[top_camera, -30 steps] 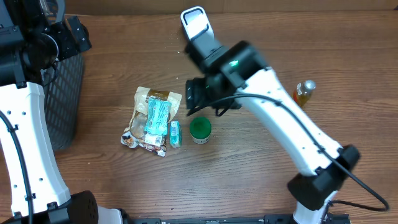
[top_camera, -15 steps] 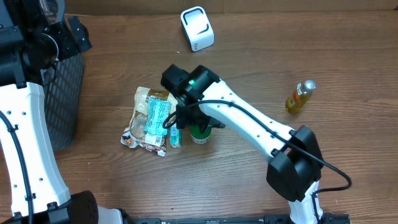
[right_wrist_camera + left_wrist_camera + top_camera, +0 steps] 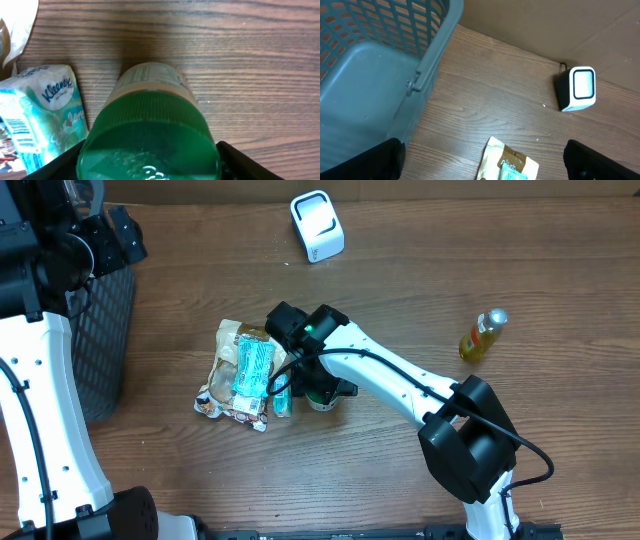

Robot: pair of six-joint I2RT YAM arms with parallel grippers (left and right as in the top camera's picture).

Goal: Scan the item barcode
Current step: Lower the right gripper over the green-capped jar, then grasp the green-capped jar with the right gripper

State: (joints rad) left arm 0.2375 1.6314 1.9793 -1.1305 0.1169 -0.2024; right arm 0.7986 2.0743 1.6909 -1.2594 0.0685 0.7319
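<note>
Right gripper [image 3: 150, 162] is down over the green-lidded jar [image 3: 150, 132]. Its fingers [image 3: 65, 162] are spread, one on each side of the lid. The wrist view is too tight to show whether the pads actually press the jar, so grip unclear. The jar stands upright on the wooden table [image 3: 420, 280], near the middle. The Kleenex pack [image 3: 42, 117] lies just beside it on its left in the wrist view, barcode edge visible. Beyond that is the crumpled snack bag [image 3: 238, 370], touching the pack.

Left gripper [image 3: 482, 157] is raised above the table by the grey basket [image 3: 370, 60], fingers wide apart, nothing between them.

The white scanner [image 3: 317, 225] sits at the far edge of the table, well apart from the jar. A small yellow bottle [image 3: 482, 335] stands upright off to the right, alone.
</note>
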